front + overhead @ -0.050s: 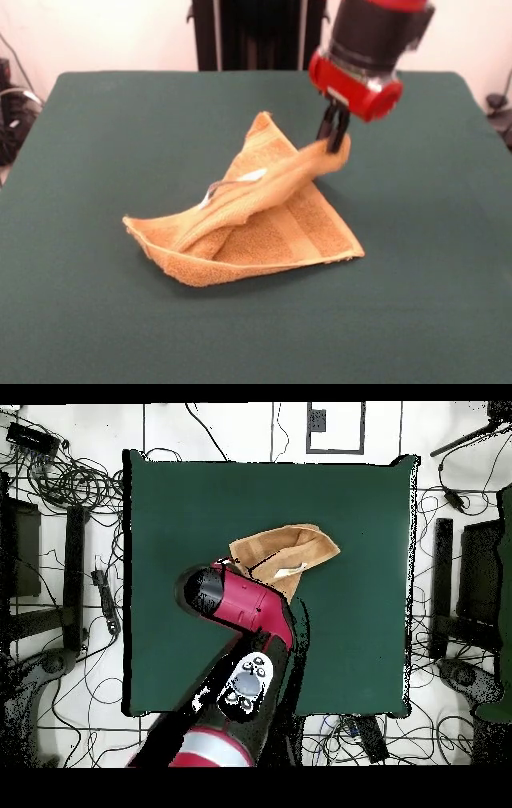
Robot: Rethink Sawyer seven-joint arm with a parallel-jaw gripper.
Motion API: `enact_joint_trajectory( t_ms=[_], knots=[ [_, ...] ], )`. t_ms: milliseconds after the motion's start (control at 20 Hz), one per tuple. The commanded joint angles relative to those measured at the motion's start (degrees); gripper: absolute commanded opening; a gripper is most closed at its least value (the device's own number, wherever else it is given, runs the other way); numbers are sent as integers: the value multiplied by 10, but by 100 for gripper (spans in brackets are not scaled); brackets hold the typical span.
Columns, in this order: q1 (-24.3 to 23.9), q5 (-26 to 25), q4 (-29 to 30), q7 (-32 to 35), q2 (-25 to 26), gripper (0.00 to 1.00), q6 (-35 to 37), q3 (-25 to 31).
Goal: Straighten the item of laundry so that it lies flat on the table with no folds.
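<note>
The item of laundry (264,220) is an orange-tan terry towel, folded over itself near the middle of the dark green table (96,304). One corner is lifted off the table in a rolled ridge, and a small white tag (250,176) shows on it. My gripper (334,138) hangs from the red and black arm and is shut on that raised corner. In the overhead view the towel (285,554) lies just beyond the arm's head (215,592), which hides the gripper, and the table (360,654) spreads around it.
Cables and black equipment stands (75,579) surround the table on the floor. A black pedestal column (256,32) stands behind the table's far edge. The arm (245,674) crosses the table's near half in the overhead view.
</note>
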Motion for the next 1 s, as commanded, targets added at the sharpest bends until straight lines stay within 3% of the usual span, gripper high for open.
enact_joint_trajectory(
  t_ms=[50,250,600,1000],
  knots=[
    [-22,-45,9,11,-59,0,95,14],
    [-71,-80,51,-43,-77,0,43,52],
    [-173,-197,46,-136,-56,0,-28,120],
    [-259,-313,50,-162,-61,0,-20,198]
  ],
)
